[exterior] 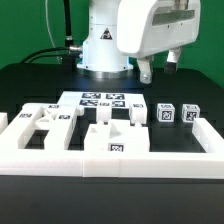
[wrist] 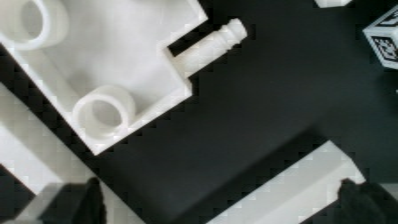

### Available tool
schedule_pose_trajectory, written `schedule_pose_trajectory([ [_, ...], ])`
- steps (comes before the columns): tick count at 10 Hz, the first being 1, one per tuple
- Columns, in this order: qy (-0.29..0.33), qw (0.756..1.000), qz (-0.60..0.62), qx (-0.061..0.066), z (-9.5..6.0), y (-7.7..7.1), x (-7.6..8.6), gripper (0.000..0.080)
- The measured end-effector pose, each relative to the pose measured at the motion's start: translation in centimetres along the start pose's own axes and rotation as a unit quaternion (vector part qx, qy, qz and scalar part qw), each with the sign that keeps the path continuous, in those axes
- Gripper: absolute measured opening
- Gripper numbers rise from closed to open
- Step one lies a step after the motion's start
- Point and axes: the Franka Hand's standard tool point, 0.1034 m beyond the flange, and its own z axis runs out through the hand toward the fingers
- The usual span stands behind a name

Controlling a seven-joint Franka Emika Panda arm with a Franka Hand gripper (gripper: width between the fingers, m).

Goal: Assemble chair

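The chair is in loose white tagged parts on the black table. A wide framed part (exterior: 40, 125) lies at the exterior view's left, blocky parts (exterior: 108, 135) in the middle, and two small tagged cubes (exterior: 165, 113) (exterior: 189, 113) at the right. My gripper (exterior: 158, 68) hangs open above the table in front of the cubes and touches nothing. The wrist view shows a flat white part (wrist: 80, 60) with round sockets and a ribbed peg (wrist: 214, 42). My gripper (wrist: 210, 205) stands open there, with only dark table and a white rail between its fingertips (wrist: 71, 205).
The marker board (exterior: 100, 100) lies flat behind the parts, in front of the arm's base. A long low white border rail (exterior: 60, 160) runs along the front and up the right side. A tagged corner (wrist: 382, 45) shows in the wrist view. Cables hang at the back left.
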Motion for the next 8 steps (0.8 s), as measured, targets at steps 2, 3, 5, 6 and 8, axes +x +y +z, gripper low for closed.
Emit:
schedule_pose_trajectory([
  [2, 0.000, 1.000, 0.000, 0.001, 0.1, 0.0, 0.0, 0.0649],
  [3, 0.000, 1.000, 0.000, 0.001, 0.1, 0.0, 0.0, 0.0649],
  [5, -0.002, 1.000, -0.005, 0.003, 1.0, 1.1, -0.4, 0.0649],
  [6, -0.002, 1.000, -0.010, 0.001, 1.9, 2.3, -0.7, 0.0649],
  [8, 0.000, 1.000, -0.009, 0.001, 3.3, 3.5, -1.0, 0.0649],
])
